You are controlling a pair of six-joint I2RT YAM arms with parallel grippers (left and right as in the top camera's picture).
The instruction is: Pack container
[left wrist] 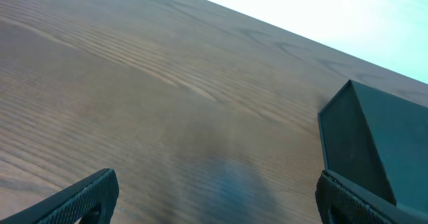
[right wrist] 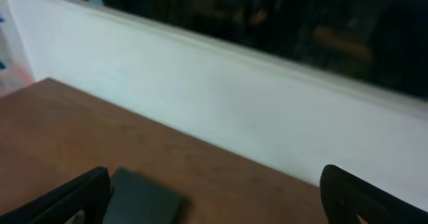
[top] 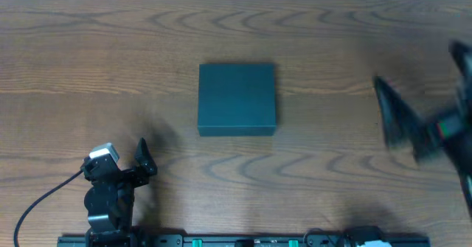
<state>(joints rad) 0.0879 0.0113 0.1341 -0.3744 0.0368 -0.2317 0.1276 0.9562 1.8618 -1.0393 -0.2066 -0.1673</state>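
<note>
Because nothing but the box rests on it, the broad brown wood-grain table offers open room on every side, and its far edge meets a pale wall in the overhead view. No snack packets or other goods to pack show in any view, so what goes in cannot be told. Near the table's middle sits the dark teal-green matte rectangular container, lid down flat and apparently closed, square to the table edges and well apart from both arms; that central spot seems meant to be reachable from either side.

At the right edge, the black right gripper is raised and motion-blurred overhead; its wrist view shows the fingers spread wide with nothing between them, the container low in frame. At the near left, the black left gripper hangs low, jaws wide apart and empty, the container's corner just right of its right finger.
</note>
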